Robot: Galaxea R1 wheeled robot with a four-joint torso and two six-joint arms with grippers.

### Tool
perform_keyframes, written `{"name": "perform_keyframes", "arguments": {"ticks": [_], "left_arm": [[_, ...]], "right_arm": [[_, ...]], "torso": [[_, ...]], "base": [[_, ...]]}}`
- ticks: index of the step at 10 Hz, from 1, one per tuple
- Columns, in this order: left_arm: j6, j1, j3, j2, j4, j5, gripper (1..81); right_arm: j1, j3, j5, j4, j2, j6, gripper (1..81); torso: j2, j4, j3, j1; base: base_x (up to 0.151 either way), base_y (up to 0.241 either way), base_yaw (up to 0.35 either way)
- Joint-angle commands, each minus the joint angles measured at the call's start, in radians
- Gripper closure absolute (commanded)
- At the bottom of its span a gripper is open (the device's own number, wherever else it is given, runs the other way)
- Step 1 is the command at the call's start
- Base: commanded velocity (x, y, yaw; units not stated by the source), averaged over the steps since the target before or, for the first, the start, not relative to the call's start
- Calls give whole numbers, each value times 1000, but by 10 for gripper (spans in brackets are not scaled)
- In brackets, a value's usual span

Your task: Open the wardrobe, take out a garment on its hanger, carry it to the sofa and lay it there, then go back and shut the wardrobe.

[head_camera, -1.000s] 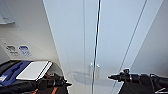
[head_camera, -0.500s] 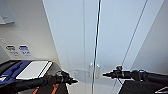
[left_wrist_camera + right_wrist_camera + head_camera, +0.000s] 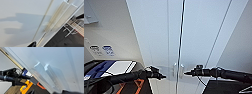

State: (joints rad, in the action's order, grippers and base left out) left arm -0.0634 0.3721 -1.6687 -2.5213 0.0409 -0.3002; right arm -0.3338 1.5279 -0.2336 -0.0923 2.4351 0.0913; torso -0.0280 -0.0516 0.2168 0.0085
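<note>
White satin laminate, flat and featureless: the wardrobe (image 3: 159, 37) stood shut directly ahead in the head view, its two full-height doors meeting at a thin dark seam. The pair of small vertical handles (image 3: 178, 70) sat either side of that seam, and both arms were level with them. The left tool (image 3: 162, 76) was just beside the left handle, apart from it; the right tool (image 3: 187, 73) was just beside the right handle, also apart. Whether either tool was spread or pressed together could not be told; both read as dark narrow tips. In the right wrist view the handles (image 3: 47, 75) showed as slim rectangular slabs standing proud of the door face, smooth, square-edged, little lip to hook. My read: opening step, no contact made. To do it well, close on one handle across its thin faces, seated deep, then pull along the hinge arc, not straight back; a slick edge will likely slip under a shallow pinch. Garment, hanger presumably inside, unseen.
</note>
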Motion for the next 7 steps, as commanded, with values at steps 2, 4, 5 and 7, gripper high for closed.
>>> {"name": "perform_keyframes", "arguments": {"ticks": [2,4,5,7], "left_arm": [[-12,-166,-26,-34,5,-36,10],[-12,-166,-63,-65,5,-34,10],[-12,-166,-77,-80,5,-33,10],[-12,-166,-109,-114,5,-33,10]], "right_arm": [[180,47,-12,-17,29,2,10],[176,79,9,-3,66,-2,10],[176,89,31,19,95,-2,10],[179,129,30,26,152,-2,10]], "torso": [[0,0,0,0],[0,0,0,0],[0,0,0,0],[0,0,0,0]], "base": [[0,0,0],[0,0,0],[0,0,0],[0,0,0]]}}
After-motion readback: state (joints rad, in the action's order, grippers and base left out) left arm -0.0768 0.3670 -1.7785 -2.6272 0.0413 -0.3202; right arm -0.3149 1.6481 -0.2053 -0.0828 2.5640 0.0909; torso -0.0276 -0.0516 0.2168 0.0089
